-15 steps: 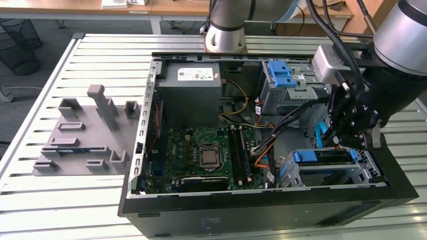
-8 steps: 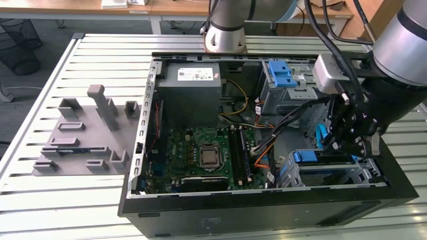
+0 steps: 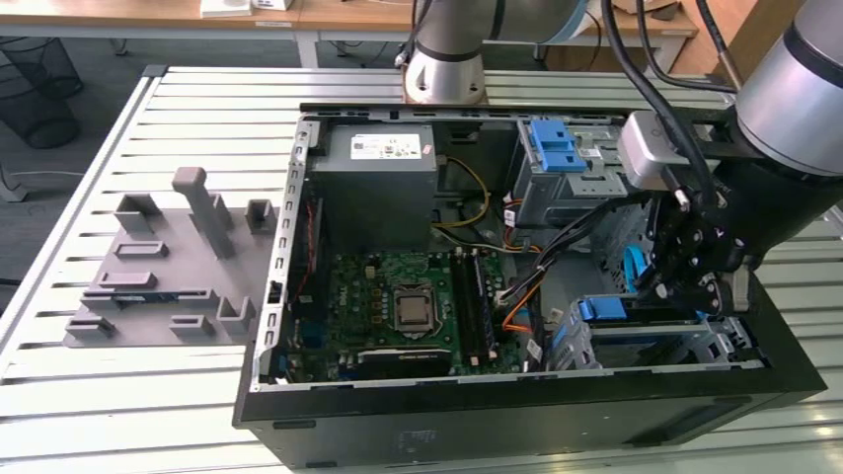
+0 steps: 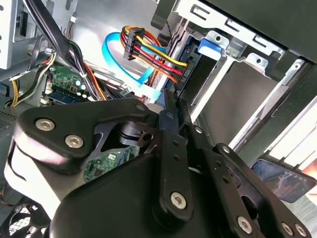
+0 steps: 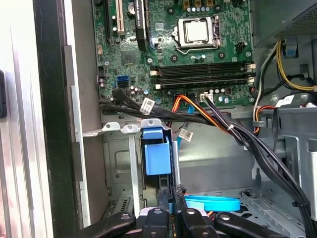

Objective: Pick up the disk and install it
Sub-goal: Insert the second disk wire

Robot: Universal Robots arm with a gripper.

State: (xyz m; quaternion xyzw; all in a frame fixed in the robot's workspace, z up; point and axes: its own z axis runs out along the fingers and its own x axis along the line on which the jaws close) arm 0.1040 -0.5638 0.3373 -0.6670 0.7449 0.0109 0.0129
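Pressing down with my end effector (image 5: 169, 214), its fingers clenched edge-on around the disk (image 5: 157, 154), already seated in the drive cage (image 3: 712, 341). Any tilt could jam its blue bracket or snag the SATA cable (image 5: 210, 204).

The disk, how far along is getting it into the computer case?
The disk already stands in its metal bay inside the computer case, blue bracket showing. The gripper sits right at its edge, jaws close together around it. Whether it is fully seated can't be told.
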